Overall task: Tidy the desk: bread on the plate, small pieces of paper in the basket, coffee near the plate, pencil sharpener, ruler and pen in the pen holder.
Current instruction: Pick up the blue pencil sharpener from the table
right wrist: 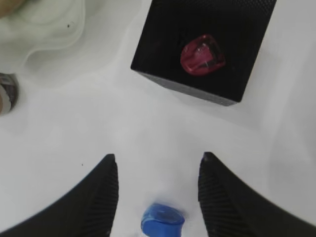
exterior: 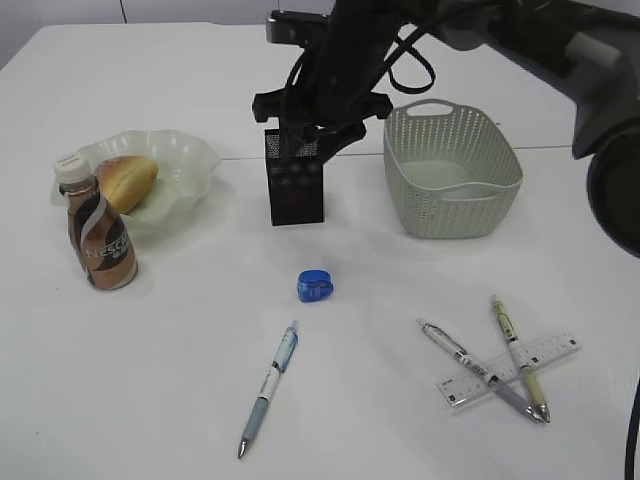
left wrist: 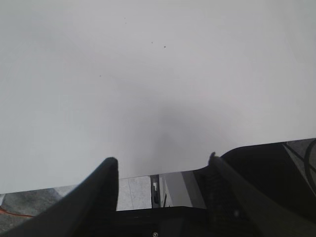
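My right gripper [exterior: 308, 140] hangs open and empty just above the black mesh pen holder [exterior: 297, 180]. In the right wrist view the right gripper [right wrist: 158, 158] shows the pen holder [right wrist: 163, 44] with a red pencil sharpener [right wrist: 202, 54] lying inside it. A blue pencil sharpener [exterior: 314, 286] sits on the desk [exterior: 180, 380] in front, low between the fingers [right wrist: 162, 222]. Bread [exterior: 126, 181] lies on the green plate [exterior: 185, 160], and the coffee [exterior: 101, 237] stands beside it. A blue pen [exterior: 269, 388] lies alone. Two more pens [exterior: 478, 368] cross over the ruler [exterior: 555, 351]. My left gripper [left wrist: 162, 158] is open over bare desk. The small pieces of paper are out of view.
The grey-green basket [exterior: 452, 200] stands right of the pen holder, close to the right arm. In the right wrist view the plate's rim [right wrist: 49, 29] and the coffee [right wrist: 7, 95] show at the left. The left wrist view looks past the desk's edge [left wrist: 148, 175].
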### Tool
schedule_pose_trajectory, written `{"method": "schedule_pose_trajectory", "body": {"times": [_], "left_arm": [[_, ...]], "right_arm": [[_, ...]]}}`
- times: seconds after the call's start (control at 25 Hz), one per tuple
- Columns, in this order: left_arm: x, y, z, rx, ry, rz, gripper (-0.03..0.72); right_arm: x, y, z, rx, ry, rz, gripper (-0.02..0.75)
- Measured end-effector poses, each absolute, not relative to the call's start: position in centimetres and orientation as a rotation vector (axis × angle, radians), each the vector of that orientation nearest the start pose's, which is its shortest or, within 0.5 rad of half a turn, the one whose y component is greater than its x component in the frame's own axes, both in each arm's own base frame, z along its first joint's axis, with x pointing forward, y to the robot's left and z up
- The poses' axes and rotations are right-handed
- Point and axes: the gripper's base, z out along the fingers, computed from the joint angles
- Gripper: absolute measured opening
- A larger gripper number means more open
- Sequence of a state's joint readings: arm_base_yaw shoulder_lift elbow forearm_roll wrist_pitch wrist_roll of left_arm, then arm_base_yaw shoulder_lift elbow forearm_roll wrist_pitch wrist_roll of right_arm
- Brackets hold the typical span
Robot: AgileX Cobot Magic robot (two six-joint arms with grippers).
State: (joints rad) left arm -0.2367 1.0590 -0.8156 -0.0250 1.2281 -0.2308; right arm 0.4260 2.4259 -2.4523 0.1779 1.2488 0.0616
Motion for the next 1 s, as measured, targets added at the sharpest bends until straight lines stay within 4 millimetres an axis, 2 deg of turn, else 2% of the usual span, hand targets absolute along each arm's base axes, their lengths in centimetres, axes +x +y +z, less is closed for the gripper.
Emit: {"method": "schedule_pose_trajectory", "body": {"times": [0.36, 0.44, 0.52, 0.72, 0.84, 1.0], "left_arm": [[15.8, -4.0, 28.1, 0.0, 2.964, -0.099, 0.416], [15.8, -4.0, 28.1, 0.0, 2.964, -0.099, 0.416], [15.8, -4.1, 28.1, -0.001, 2.966, -0.102, 0.416], [15.8, -4.2, 28.1, -0.009, 2.969, -0.131, 0.416], [15.8, -4.3, 28.1, -0.01, 2.969, -0.137, 0.416], [15.8, -4.3, 28.2, -0.011, 2.97, -0.14, 0.416]], "right_arm": [[44.7, 22.0, 25.2, -0.48, 2.783, 0.367, 0.386], [44.1, 21.8, 24.7, -0.467, 2.82, 0.362, 0.386], [43.3, 22.1, 24.1, -0.472, 2.856, 0.356, 0.392], [41.0, 24.5, 21.8, -0.562, 2.934, 0.338, 0.433], [40.7, 25.0, 21.7, -0.584, 2.934, 0.329, 0.439], [41.0, 24.4, 21.6, -0.604, 2.917, 0.224, 0.439]]}}
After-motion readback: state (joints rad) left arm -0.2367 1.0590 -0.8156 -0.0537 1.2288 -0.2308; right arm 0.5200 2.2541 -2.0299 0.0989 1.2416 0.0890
